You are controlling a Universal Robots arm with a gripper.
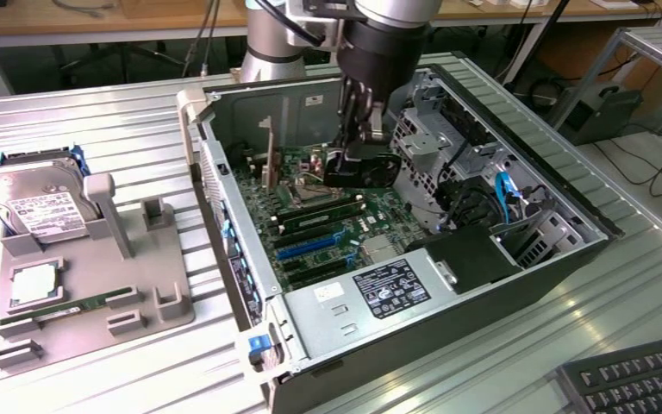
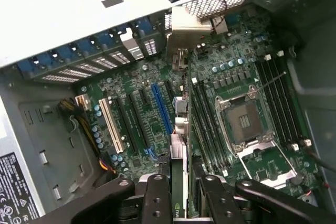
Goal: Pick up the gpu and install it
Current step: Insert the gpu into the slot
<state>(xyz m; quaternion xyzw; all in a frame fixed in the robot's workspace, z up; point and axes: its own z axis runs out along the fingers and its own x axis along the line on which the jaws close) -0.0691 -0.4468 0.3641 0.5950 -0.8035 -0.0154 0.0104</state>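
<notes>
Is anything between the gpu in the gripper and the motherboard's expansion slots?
Nothing visible. The gripper holds the gpu edge-on over the motherboard, and the blue slot and the slots next to it lie bare.

No word or number reads with certainty.
- hard drive label (image 1: 44, 214), white, at the exterior view's left: rows of fine print, illegible.
- power supply label (image 1: 386, 289), black with white print, lower centre of the exterior view: small symbols and lines, illegible. In the wrist view (image 2: 13, 187), likewise unreadable.
- gpu (image 2: 178, 182): pale green mark near the gripper end, unreadable.
</notes>
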